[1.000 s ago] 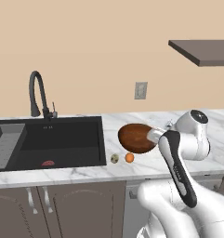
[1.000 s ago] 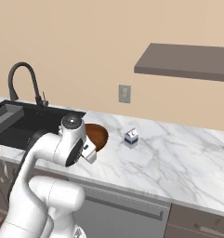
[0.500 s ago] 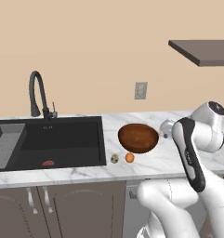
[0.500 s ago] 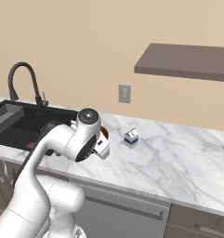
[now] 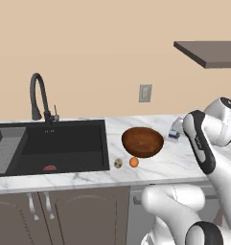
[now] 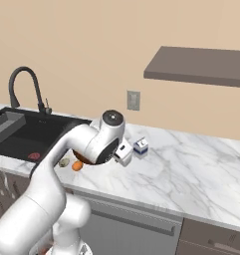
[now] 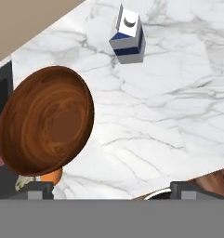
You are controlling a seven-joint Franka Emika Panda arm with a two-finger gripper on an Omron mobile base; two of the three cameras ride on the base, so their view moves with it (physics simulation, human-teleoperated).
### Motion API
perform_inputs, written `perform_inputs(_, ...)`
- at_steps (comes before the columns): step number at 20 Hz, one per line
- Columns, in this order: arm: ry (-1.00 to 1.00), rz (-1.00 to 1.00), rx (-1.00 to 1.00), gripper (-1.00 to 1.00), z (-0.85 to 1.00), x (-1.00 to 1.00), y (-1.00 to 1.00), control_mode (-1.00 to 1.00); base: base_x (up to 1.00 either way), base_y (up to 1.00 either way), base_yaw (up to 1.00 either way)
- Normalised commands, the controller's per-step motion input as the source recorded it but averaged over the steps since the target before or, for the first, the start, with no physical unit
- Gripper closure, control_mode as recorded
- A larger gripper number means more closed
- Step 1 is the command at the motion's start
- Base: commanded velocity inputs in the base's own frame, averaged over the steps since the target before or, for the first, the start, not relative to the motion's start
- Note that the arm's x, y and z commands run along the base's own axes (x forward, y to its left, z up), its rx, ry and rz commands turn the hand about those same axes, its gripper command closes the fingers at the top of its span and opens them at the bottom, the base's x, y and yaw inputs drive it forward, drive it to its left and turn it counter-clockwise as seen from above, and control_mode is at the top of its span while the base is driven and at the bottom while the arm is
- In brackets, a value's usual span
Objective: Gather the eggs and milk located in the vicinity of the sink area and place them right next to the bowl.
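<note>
The wooden bowl (image 5: pixel 142 142) stands on the marble counter right of the sink (image 5: pixel 50 146). Both eggs lie at its front edge: the speckled egg (image 5: pixel 118 163) and the orange egg (image 5: pixel 133 162), close to the bowl. The milk (image 6: pixel 140 147) carton stands upright behind and to the right of the bowl. My gripper (image 6: pixel 125 154) hovers open above the counter between bowl and milk, holding nothing. In the hand view the bowl (image 7: pixel 46 121) is at left, the milk (image 7: pixel 128 35) at top, the orange egg (image 7: pixel 50 176) peeks from under the bowl's rim, and my fingertips (image 7: pixel 39 190) stand wide apart.
A black gooseneck faucet (image 5: pixel 38 95) rises behind the sink. A flat red thing (image 5: pixel 50 168) and a grey rack (image 5: pixel 5 148) lie in the basin. A shelf (image 6: pixel 196 64) hangs over the right counter, and a wall outlet (image 5: pixel 145 93) sits behind the bowl.
My arm has swung up and to the right, from over the bowl toward the milk. The gripper stays open. Bowl, eggs and milk have not moved.
</note>
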Motion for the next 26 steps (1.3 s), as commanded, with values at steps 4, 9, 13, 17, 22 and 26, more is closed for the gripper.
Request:
perform_inputs(4,0.08,0.00,0.00,-1.00,0.01,0.39,-0.40,-1.00,0.00,0.00,0.00)
perform_inputs(9,0.06,0.00,0.00,-1.00,0.01,0.42,-0.35,-1.00,0.00,0.00,0.00)
perform_inputs(13,0.04,0.00,0.00,-1.00,0.00,0.37,-0.29,-1.00,0.00,0.00,0.00)
perform_inputs(17,0.01,0.00,0.00,-1.00,-0.02,0.29,-0.11,-1.00,0.00,0.00,0.00)
perform_inputs(22,0.00,0.00,-0.01,-1.00,-0.15,0.32,0.00,-1.00,0.00,0.00,0.00)
perform_inputs(26,0.00,0.00,-0.02,-1.00,-0.25,0.37,0.00,-1.00,0.00,0.00,0.00)
